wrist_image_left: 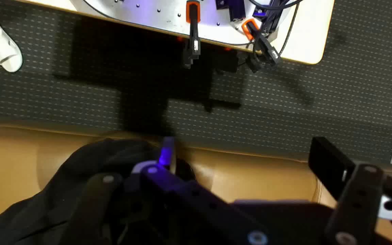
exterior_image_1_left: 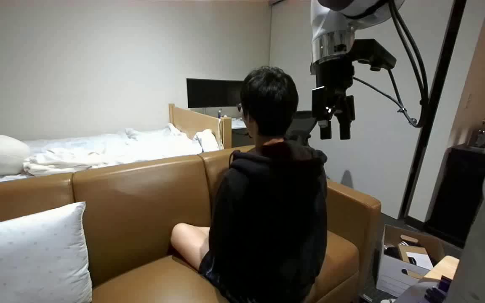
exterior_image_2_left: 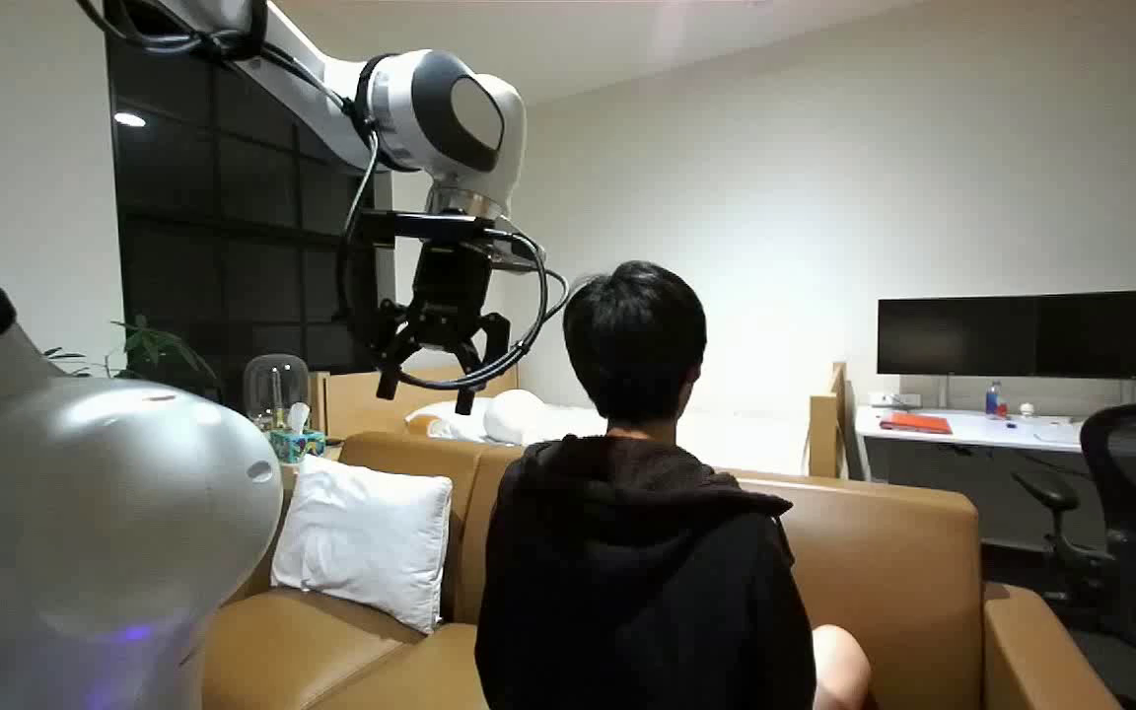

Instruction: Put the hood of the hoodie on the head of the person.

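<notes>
We see the jaws hanging wide and empty near the head, presumably because the lowered hood has yet to be gripped.

Slippers cut off, wrist-view tool blurred

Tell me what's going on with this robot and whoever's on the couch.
The robot arm is there to put up a hood. A person in a black hoodie sits on the couch, seen from behind in both exterior views. The hood hangs down at the back, so the head is uncovered. The gripper hangs open near the head, holding nothing; the hood is not yet lifted.
</notes>
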You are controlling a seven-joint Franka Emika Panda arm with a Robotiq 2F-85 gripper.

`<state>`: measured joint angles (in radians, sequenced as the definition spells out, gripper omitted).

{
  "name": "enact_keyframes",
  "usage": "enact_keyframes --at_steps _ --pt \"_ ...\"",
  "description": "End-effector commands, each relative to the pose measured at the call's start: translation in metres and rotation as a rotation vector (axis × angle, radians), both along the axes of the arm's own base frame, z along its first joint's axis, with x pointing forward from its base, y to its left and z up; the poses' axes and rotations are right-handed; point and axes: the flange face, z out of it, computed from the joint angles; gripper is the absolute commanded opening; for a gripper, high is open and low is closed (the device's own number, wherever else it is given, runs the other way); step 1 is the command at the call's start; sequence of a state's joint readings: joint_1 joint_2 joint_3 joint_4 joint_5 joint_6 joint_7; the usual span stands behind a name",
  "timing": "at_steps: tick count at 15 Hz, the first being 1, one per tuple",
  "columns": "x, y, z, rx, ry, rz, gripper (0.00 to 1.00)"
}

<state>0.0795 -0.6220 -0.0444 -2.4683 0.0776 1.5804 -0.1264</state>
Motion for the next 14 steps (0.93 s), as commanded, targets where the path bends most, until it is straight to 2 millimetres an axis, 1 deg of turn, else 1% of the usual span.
enact_keyframes --at_steps 1,5,9,14 --pt "0.0 0.0 0.0 0.0 0.001 0.0 1.0" --pt "-0.002 0.002 -0.003 -0.074 -0.028 0.015 1.0" --pt "-0.002 0.0 -0.01 -0.17 -0.045 0.064 1.0" --pt "-0.006 -0.008 -0.026 -0.229 -0.002 0.292 1.0"
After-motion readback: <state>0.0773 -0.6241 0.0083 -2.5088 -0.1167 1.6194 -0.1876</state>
